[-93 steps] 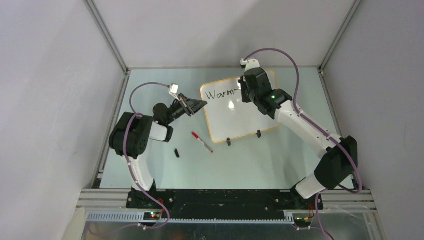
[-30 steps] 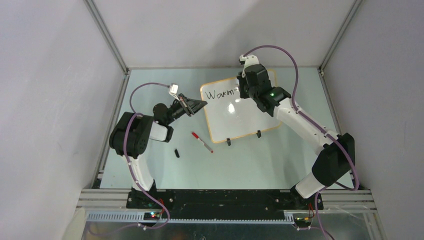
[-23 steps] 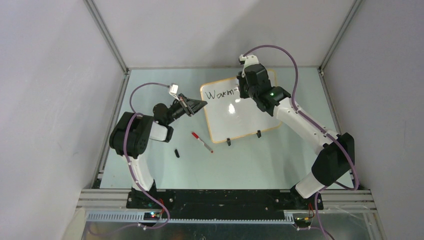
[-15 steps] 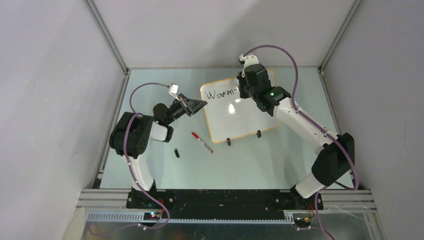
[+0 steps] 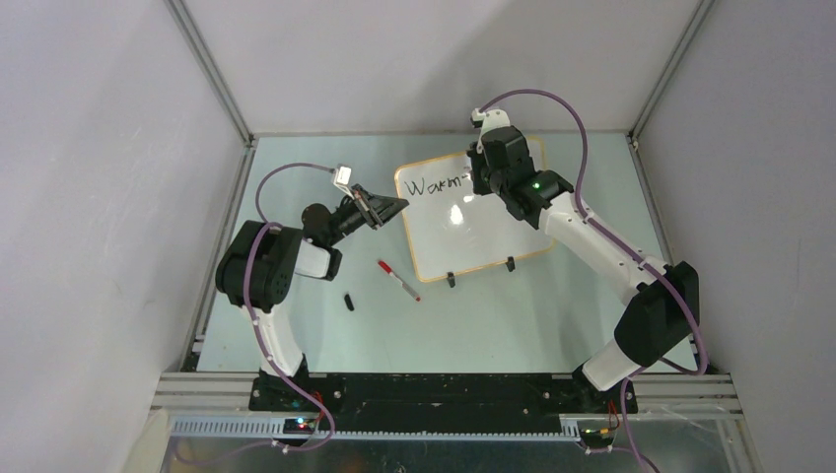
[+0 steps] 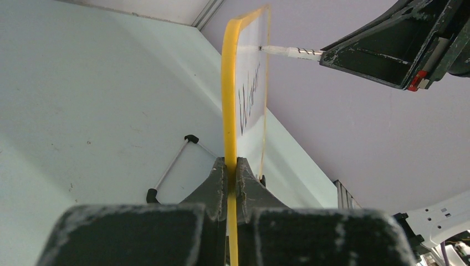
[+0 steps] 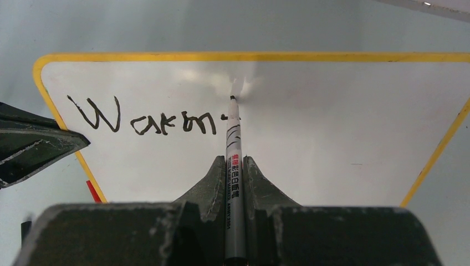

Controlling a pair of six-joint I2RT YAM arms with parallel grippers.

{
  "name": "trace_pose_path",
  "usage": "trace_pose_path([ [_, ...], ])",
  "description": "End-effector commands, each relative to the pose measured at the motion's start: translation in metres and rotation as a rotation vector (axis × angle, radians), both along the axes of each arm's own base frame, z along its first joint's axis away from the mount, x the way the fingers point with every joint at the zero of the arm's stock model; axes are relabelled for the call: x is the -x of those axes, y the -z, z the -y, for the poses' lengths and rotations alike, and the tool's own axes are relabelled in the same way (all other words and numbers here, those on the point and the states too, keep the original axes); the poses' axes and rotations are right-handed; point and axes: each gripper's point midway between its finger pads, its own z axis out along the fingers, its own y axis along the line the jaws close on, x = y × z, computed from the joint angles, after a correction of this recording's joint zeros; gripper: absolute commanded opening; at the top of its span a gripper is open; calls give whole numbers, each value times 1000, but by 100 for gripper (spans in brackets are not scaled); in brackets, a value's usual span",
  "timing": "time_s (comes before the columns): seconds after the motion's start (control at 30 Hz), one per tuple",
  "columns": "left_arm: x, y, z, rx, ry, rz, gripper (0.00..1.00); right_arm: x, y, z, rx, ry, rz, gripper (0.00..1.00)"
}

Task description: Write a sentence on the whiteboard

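The whiteboard (image 5: 473, 222) lies tilted on the table, white with an orange-yellow frame (image 7: 221, 56). My left gripper (image 5: 389, 207) is shut on its left edge (image 6: 228, 111), jaws pinching the frame. The sentence (image 7: 144, 119) reads "Warm" plus a short stroke, along the board's top left (image 5: 439, 185). My right gripper (image 7: 235, 163) is shut on a grey marker (image 7: 234, 144). The marker's black tip touches the board just right of the "m". In the left wrist view the marker (image 6: 291, 52) meets the board face from the right.
A red-capped marker (image 5: 398, 280) and a small black cap (image 5: 349, 302) lie on the table in front of the board's left corner. Two black clip feet (image 5: 451, 280) (image 5: 511, 264) sit on the board's near edge. Enclosure walls stand on the left, right and back.
Since three seconds ago my right wrist has shifted slightly toward the board's far edge. Over the last second nothing has visibly moved.
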Motion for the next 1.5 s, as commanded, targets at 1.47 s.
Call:
trace_pose_path([
  [1.47, 1, -11, 3, -10, 19, 85, 0, 24, 25, 12, 46, -20, -101, 0],
])
